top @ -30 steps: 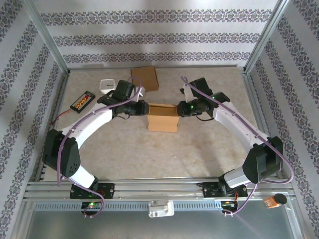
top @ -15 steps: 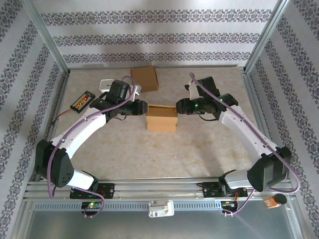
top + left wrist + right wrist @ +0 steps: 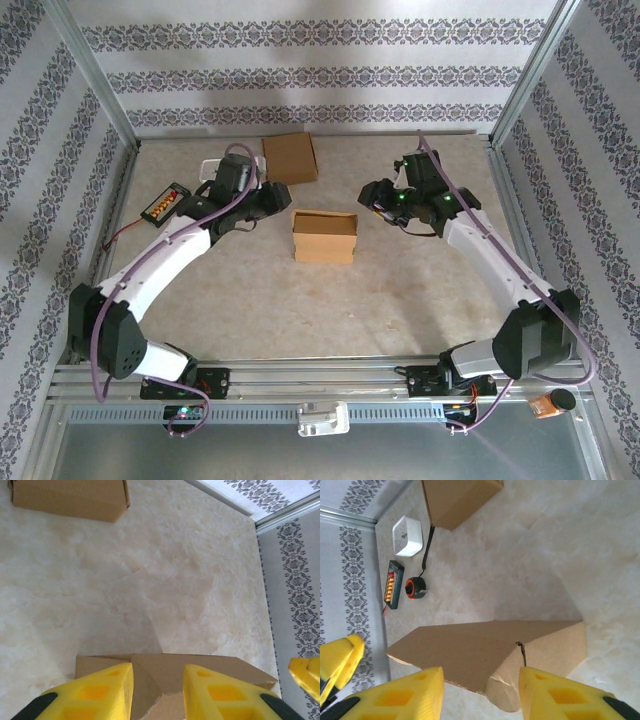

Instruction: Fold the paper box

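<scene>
While the paper box [image 3: 325,236] is standing formed on the counter [image 3: 400,290] between them, the left hand [image 3: 278,200] and right hand [image 3: 368,192] are hovering just off its ends, both spread and pinching nothing, suggesting only lid tucking is remaining.

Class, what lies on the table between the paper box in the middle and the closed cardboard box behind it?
Nothing: in the left wrist view, bare table runs from the paper box to the cardboard box.
</scene>
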